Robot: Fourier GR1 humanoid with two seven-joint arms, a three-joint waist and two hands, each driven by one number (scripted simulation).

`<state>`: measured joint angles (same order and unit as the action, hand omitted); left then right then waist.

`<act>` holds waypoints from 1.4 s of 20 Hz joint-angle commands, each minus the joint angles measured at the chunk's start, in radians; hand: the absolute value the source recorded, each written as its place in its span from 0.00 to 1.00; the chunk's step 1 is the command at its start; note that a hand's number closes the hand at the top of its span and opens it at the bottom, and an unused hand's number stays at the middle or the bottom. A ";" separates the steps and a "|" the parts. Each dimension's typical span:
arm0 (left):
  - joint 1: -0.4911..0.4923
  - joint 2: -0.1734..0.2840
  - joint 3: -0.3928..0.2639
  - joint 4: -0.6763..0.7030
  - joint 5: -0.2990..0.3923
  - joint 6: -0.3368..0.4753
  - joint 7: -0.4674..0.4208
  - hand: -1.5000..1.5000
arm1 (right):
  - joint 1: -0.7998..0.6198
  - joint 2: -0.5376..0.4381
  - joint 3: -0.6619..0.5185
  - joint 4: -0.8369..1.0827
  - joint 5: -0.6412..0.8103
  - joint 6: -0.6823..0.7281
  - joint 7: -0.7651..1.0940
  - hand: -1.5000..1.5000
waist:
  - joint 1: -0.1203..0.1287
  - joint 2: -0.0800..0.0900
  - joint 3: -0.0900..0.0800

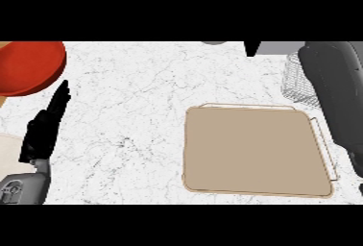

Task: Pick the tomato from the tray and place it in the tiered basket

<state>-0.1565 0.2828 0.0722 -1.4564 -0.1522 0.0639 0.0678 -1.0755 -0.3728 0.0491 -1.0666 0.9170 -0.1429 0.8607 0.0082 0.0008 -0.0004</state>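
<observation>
Tray [255,149] bare; right forearm [333,96] over basket [297,86], its fingers unseen, cannot tell. Left hand [46,125] rests, fingers straight. Release only once low inside.

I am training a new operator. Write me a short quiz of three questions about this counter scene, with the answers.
1. True or false: a tomato lies on the tan tray.
2. What does the right forearm partly hide at the view's upper right? A) wire basket B) frying pan C) cutting board
3. Fill in: the left hand shows near the view's left edge with its fingers ____.
Key: 1 false; 2 A; 3 straight.
</observation>
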 commanded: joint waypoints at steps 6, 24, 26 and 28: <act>0.050 -0.015 -0.006 -0.059 -0.005 -0.007 -0.013 0.50 | 0.021 -0.117 -0.001 0.213 0.097 -0.025 -0.175 1.00 | 0.014 0.003 0.001; -0.028 -0.050 -0.012 0.025 -0.059 0.022 -0.002 0.50 | 0.006 -0.315 -0.135 0.569 0.095 -0.039 -0.522 1.00 | 0.009 0.007 0.001; -0.060 -0.036 0.001 0.022 -0.047 0.005 0.045 0.50 | 0.026 -0.301 -0.152 0.561 0.069 -0.028 -0.550 1.00 | 0.003 0.005 0.001; -0.014 -0.028 0.011 0.003 -0.037 -0.009 -0.014 0.50 | 0.050 -0.313 -0.187 0.597 0.046 -0.064 -0.596 1.00 | 0.008 0.005 0.001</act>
<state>-0.1806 0.2555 0.0790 -1.4519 -0.1836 0.0548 0.0726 -1.0599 -0.6797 -0.0892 -0.5099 1.0062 -0.1815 0.3400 0.0174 0.0062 0.0004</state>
